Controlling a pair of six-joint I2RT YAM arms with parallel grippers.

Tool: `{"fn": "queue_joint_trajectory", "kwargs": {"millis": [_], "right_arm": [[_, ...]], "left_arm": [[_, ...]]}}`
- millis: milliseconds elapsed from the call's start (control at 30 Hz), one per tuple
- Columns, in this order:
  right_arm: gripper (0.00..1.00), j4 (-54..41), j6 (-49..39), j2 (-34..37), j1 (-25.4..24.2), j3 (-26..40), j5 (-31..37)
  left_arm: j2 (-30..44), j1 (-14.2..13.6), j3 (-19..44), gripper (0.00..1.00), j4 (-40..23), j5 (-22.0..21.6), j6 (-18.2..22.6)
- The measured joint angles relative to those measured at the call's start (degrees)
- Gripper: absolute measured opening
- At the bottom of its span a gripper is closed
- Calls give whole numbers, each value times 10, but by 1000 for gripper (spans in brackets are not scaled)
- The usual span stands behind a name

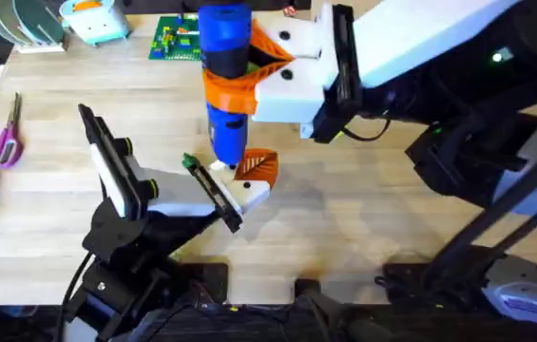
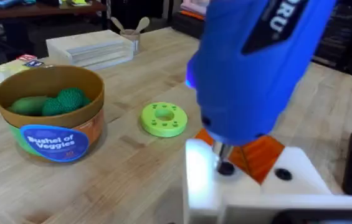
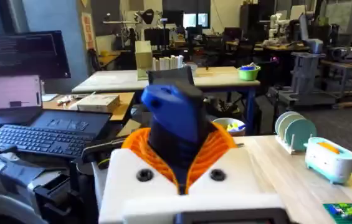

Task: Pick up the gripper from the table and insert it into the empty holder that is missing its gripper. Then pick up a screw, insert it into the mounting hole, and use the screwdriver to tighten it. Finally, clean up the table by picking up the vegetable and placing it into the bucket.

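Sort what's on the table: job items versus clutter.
Job items: screwdriver, held by the right end effector; orange gripper; holder; bucket, vegetables inside.

Clutter: green disc, scissors, circuit board.

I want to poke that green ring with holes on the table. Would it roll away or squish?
Probably neither. The green ring lies flat on the wooden table, so a poke would likely slide it rather than roll it. It looks like hard, chunky plastic, so it probably would not squish. Being small, it is likely light.
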Motion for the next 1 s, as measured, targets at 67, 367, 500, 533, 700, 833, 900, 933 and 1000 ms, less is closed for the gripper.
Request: {"fn": "queue_joint_trajectory", "kwargs": {"millis": [67,367,500,533,700,833,900,933,1000], "right_arm": [[23,5,0,0,0,0,0],[23,12,0,0,0,0,-1],[23,12,2,0,0,1,0],[23,12,2,0,0,1,0],[23,12,3,0,0,1,-1],[23,12,3,0,0,1,-1],[23,12,3,0,0,1,-1],[23,12,3,0,0,1,0],[23,12,5,0,0,1,-1]], "left_arm": [[0,0,0,6,0,0,0],[0,0,0,6,0,0,0],[0,0,0,6,0,0,0],[0,0,0,6,0,0,0],[0,0,0,6,0,0,0],[0,0,0,6,0,0,0],[0,0,0,6,0,0,0],[0,0,0,6,0,0,0],[0,0,0,6,0,0,0]]}}
